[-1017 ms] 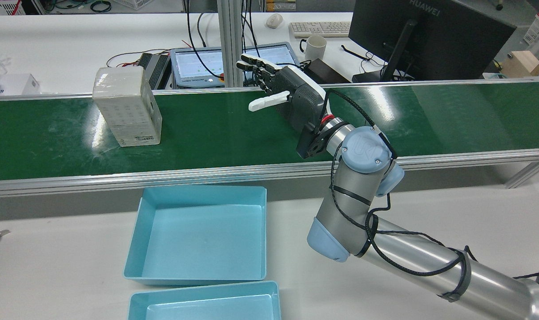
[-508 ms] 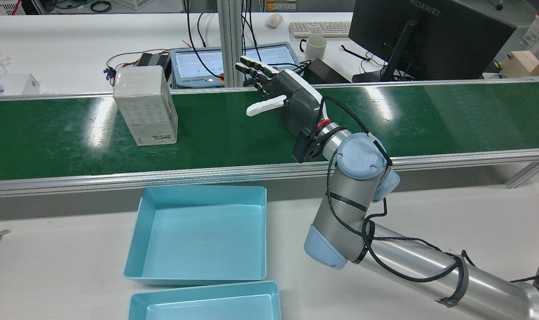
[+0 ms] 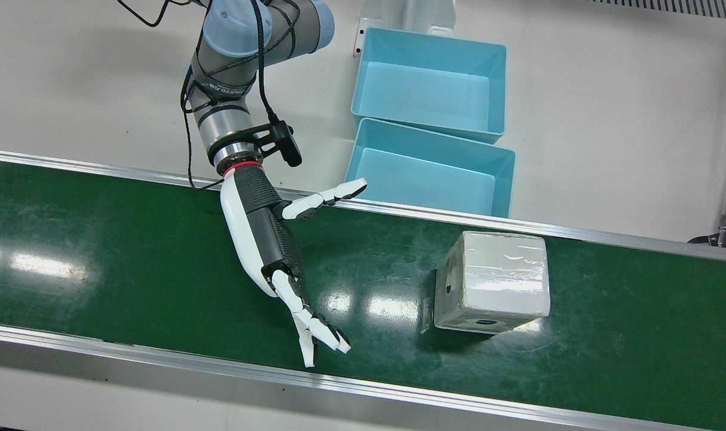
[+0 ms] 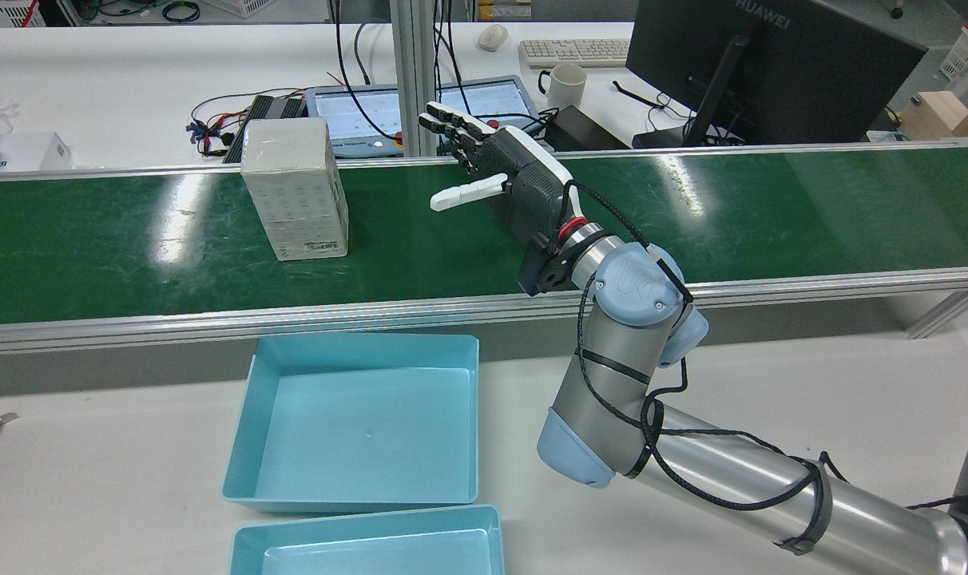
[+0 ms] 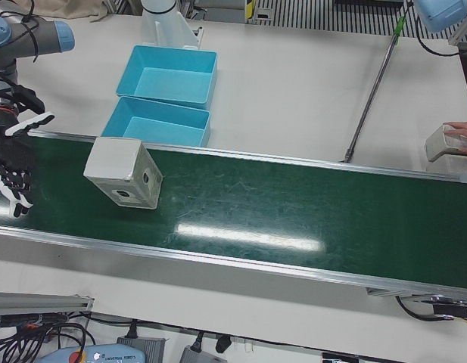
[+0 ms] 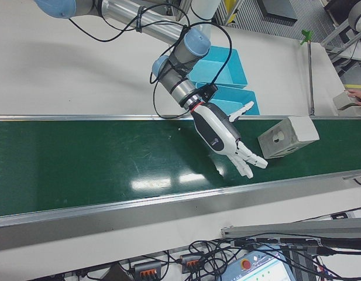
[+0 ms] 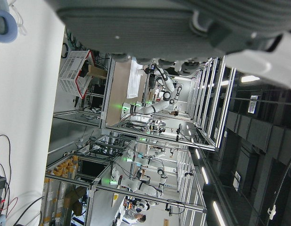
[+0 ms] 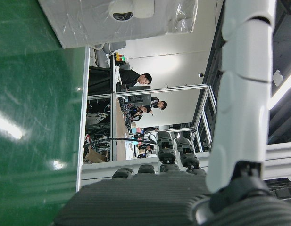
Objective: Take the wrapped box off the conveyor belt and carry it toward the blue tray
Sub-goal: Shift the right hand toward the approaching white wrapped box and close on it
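The wrapped box (image 4: pixel 295 188), whitish and under clear film, stands upright on the green conveyor belt (image 4: pixel 93 247). It also shows in the front view (image 3: pixel 492 281), the left-front view (image 5: pixel 123 172), the right-front view (image 6: pixel 287 136) and the right hand view (image 8: pixel 121 19). My right hand (image 4: pixel 516 180) hovers over the belt, open, fingers spread, palm facing the box, a gap apart from it. It also shows in the front view (image 3: pixel 267 239) and the right-front view (image 6: pixel 221 132). The blue tray (image 4: pixel 356 431) sits on the table beside the belt. Only my left hand's palm (image 7: pixel 183 23), fingertips and thumb show.
A second blue tray (image 4: pixel 372 551) lies next to the first. Aluminium rails (image 4: pixel 292 315) edge the belt. A tablet (image 4: pixel 356 116), a mug (image 4: pixel 565 84) and a monitor (image 4: pixel 771 64) stand behind it. A metal pole (image 5: pixel 373 83) stands on the table.
The box has ridden the belt to the right, toward my right hand. The right hand has shifted slightly left, still open.
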### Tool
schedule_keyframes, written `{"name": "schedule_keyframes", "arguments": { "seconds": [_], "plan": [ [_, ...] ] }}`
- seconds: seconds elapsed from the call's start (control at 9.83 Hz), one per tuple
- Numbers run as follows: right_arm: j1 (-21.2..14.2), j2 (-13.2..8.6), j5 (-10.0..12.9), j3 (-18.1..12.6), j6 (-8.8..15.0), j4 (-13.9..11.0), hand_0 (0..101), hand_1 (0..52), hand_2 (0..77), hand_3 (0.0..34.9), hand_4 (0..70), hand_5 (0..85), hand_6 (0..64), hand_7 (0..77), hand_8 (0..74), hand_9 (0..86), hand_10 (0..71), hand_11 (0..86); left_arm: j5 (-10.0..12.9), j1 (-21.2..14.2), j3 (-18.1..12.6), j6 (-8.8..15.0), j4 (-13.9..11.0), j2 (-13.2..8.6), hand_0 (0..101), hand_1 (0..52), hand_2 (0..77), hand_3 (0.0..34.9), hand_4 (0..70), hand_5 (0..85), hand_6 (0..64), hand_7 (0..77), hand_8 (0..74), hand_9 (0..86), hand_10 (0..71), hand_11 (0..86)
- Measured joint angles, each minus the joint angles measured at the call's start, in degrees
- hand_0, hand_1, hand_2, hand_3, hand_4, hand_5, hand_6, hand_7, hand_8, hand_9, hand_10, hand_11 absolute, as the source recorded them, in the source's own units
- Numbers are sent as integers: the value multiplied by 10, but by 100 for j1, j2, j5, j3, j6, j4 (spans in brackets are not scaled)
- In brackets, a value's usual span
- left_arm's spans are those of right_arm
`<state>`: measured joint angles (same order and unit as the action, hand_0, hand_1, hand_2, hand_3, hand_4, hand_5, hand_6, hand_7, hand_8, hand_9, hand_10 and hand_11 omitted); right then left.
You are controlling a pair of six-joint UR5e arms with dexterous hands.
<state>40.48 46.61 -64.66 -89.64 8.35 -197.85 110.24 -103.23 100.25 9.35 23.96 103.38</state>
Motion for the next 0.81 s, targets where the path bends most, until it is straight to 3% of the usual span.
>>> {"name": "schedule_keyframes", "arguments": {
  "seconds": [0.41, 0.81],
  "plan": [
    [-170, -57, 195, 14, 215, 0, 473, 136, 55, 0, 54, 109, 38, 104, 0, 11, 0, 11, 0, 0, 0, 0, 0, 0, 0, 0, 5, 0, 0, 11, 5, 5, 11, 5, 5, 5],
    [-227, -62, 398, 27, 259, 0, 472, 136, 65, 0, 38, 109, 38, 104, 0, 11, 0, 11, 0, 0, 0, 0, 0, 0, 0, 0, 5, 0, 0, 11, 5, 5, 5, 5, 5, 5]
  ]
}}
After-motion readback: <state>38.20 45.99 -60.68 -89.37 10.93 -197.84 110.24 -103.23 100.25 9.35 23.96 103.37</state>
